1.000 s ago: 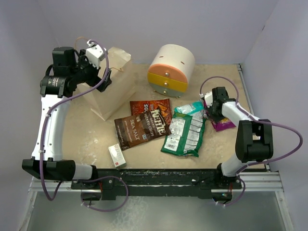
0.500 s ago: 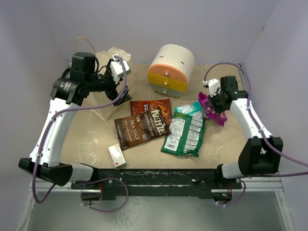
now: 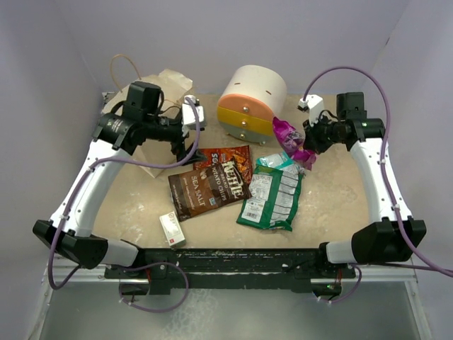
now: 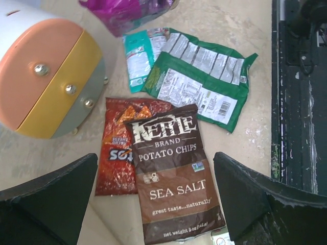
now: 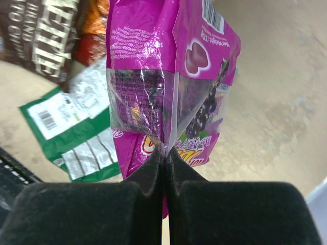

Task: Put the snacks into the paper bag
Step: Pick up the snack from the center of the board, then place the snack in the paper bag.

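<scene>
My right gripper [image 3: 306,139] is shut on a purple candy packet [image 3: 289,137] and holds it in the air beside the drawer unit; in the right wrist view the packet [image 5: 168,61] hangs from the shut fingertips [image 5: 165,153]. My left gripper [image 3: 187,147] is open and empty, hovering over a dark brown Kettle chip bag [image 4: 173,173] and a red-brown chip bag [image 4: 120,148]. A green bag with white label [image 3: 272,198] and a small teal packet [image 3: 279,159] lie to the right. The cream paper bag [image 3: 172,79] stands at the back left, mostly hidden behind the left arm.
A round white-orange-yellow drawer unit [image 3: 251,103] stands at the back centre, close to the held packet. A small white box with red marks [image 3: 172,229] lies near the front edge. Walls close the table on three sides.
My right gripper lifted the purple packet off the table and carried it left toward the drawer unit. My left arm swung away from the paper bag, right and down over the chip bags.
</scene>
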Controlling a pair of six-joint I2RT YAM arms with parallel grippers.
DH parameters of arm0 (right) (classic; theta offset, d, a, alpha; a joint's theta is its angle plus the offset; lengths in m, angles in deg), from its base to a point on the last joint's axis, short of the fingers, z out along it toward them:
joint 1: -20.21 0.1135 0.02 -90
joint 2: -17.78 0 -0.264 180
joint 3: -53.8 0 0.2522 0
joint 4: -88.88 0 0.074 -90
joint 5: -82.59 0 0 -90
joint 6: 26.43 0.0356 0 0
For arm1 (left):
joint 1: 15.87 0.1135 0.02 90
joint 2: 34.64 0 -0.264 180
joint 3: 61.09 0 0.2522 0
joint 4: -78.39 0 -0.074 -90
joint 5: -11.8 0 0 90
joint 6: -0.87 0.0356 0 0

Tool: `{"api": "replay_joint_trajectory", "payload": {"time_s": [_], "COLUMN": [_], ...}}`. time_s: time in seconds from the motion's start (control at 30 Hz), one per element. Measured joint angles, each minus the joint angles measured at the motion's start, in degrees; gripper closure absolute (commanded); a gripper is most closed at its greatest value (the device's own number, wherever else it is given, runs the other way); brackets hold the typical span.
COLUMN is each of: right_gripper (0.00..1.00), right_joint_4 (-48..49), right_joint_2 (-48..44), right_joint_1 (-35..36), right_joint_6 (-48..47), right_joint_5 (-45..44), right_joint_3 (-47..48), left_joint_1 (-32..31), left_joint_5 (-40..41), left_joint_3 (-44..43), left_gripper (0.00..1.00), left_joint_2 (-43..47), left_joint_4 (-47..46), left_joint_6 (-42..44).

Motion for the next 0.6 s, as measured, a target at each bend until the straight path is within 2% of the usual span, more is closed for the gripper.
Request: {"api": "replay_joint_trajectory", "payload": {"time_s": [0.17, 0.6], "right_gripper": [1.0, 1.0], "right_joint_4": [-3.8, -7.5], "right_joint_2": [0.0, 2.0], "right_joint_1": [0.2, 4.6], "right_joint_6": [-1.9, -3.4], "right_joint_5": [10.6, 23.8], "right_joint_3": [2.4, 6.8], "left_joint_1": [-3.1, -9.6], "left_joint_5": [-1.8, 0.4], "left_joint_3": [0.2, -6.2], "left_gripper": [0.01, 0.01], "left_joint_2": [-2.8, -11.1], "left_joint_4": [-1.0, -3.6], "left_joint_6": [3.7, 14.1]}}
